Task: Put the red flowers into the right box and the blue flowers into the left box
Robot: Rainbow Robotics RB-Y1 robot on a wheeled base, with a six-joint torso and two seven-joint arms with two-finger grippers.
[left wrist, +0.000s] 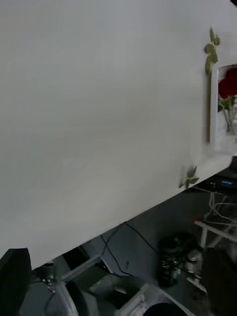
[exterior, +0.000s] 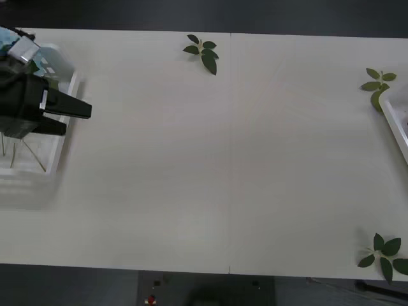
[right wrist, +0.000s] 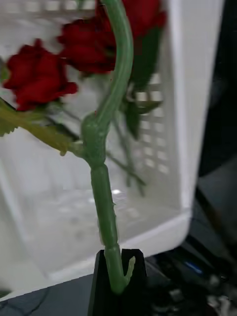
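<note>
Stem (right wrist: 106,197), thick, green and knobbly, runs straight out from the right gripper (right wrist: 117,276), whose black jaws are clamped on its cut end. It belongs to one of the red flowers (right wrist: 140,15): its long axis leads directly away from the fingertips, bends at a swollen joint where a yellow-green leaf (right wrist: 29,128) branches off sideways, then curves on to a deep-red bloom at the far end. The flower is thus held out over the right box (right wrist: 197,98), bloom farthest from the jaws.

Beyond the jaws, that box is a white container with a thick rim and small slots in its walls (its floor pale and glossy). Three more red roses (right wrist: 37,81) lie inside it, their thin stems and dark leaves slanting across the floor.

In the front view the left gripper (exterior: 73,115) sits over the left box (exterior: 60,150), black fingers (exterior: 71,106) pointing toward the middle of the table (exterior: 229,159); they look a little apart with nothing between them. The blue flowers (exterior: 44,60) show as pale blue behind the gripper body, with thin stems lying on the box floor under it.

Loose green leaf sprigs (exterior: 204,52) lie on the table, well away from both sets of jaws. The left wrist view looks across the table to the far box with red blooms in it.
</note>
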